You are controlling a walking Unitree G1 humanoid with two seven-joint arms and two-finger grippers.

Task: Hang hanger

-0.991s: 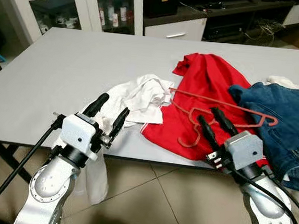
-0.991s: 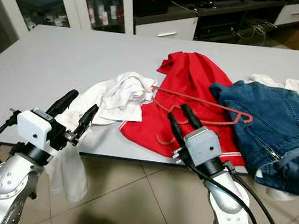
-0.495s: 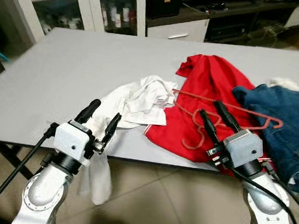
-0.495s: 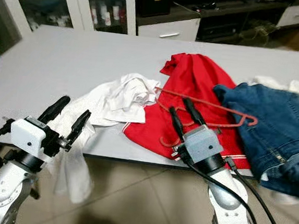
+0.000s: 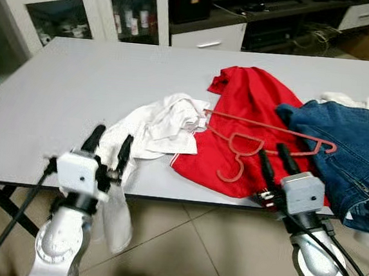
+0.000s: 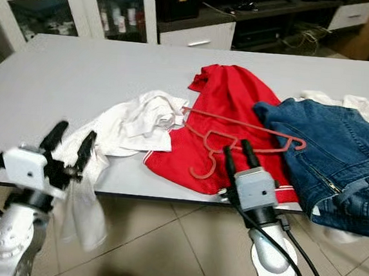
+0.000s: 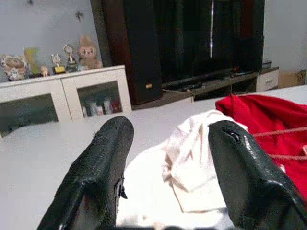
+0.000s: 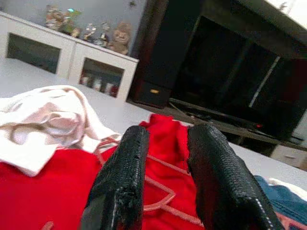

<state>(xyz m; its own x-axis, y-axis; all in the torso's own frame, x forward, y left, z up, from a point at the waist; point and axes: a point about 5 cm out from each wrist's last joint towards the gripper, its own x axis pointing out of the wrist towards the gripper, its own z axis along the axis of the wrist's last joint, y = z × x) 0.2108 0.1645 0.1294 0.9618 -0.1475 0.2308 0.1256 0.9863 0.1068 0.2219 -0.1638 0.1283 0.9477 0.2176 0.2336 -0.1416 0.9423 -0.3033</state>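
Clothes lie across the grey bench (image 5: 79,90): a white garment (image 5: 160,120) drooping over the near edge, a red shirt (image 5: 255,102) in the middle, and a denim jacket (image 5: 348,146) to the right. The red plastic hanger (image 5: 262,135) lies flat on the red shirt, its hook toward the near edge. The right end effector (image 5: 274,157) hovers at the bench edge just short of the hook, fingers narrowly parted and empty. The left end effector (image 5: 109,146), spread wide and empty, sits over the hanging white garment.

Red shirt (image 5: 254,112), white cloth (image 5: 163,120) (rumpled), jeans (image 5: 351,149) on table (image 5: 79,90).
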